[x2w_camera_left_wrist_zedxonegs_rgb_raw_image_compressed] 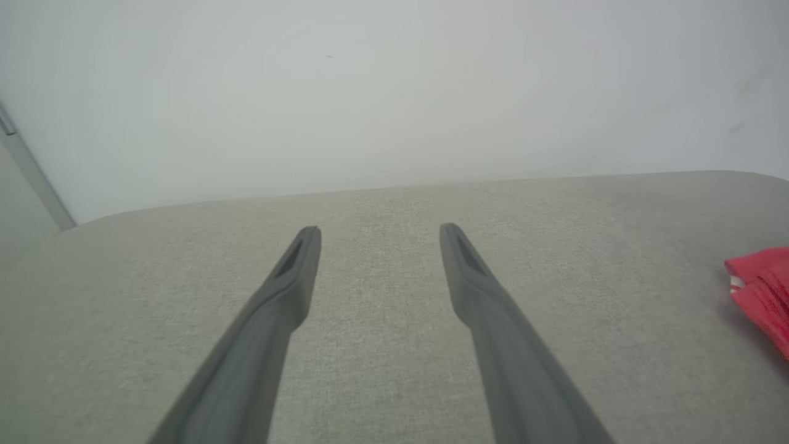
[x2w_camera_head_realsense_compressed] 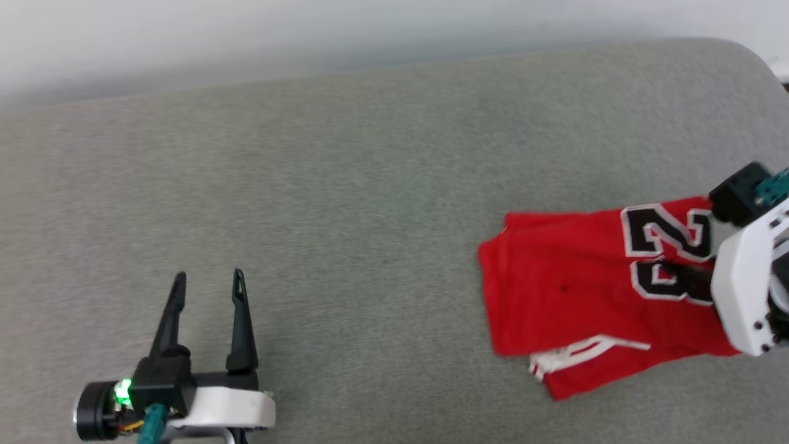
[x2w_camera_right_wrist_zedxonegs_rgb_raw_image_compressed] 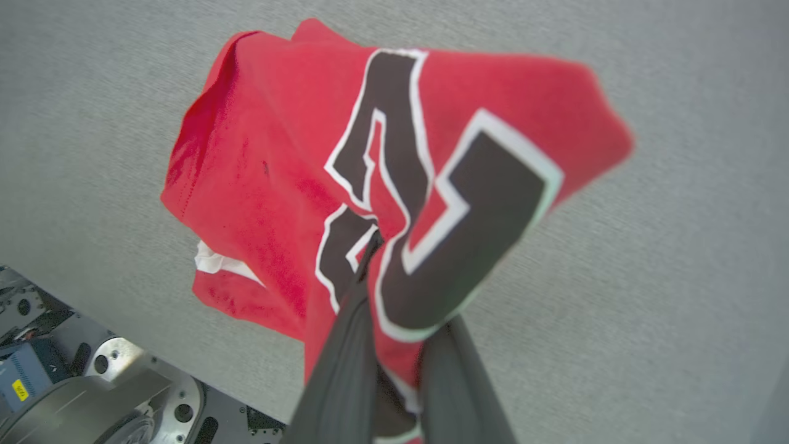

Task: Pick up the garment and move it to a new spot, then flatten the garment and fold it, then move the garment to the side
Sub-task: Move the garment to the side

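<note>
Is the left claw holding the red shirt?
No, the left gripper stands open above the grey surface, apart from the garment.

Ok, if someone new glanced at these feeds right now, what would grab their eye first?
The red garment with its big black, white-outlined number, lying folded at the right of the grey fabric surface. Next, the right gripper, shut on the numbered part, with cloth draped over its fingers. At the lower left of the head view, the left gripper is open, holding nothing.
</note>
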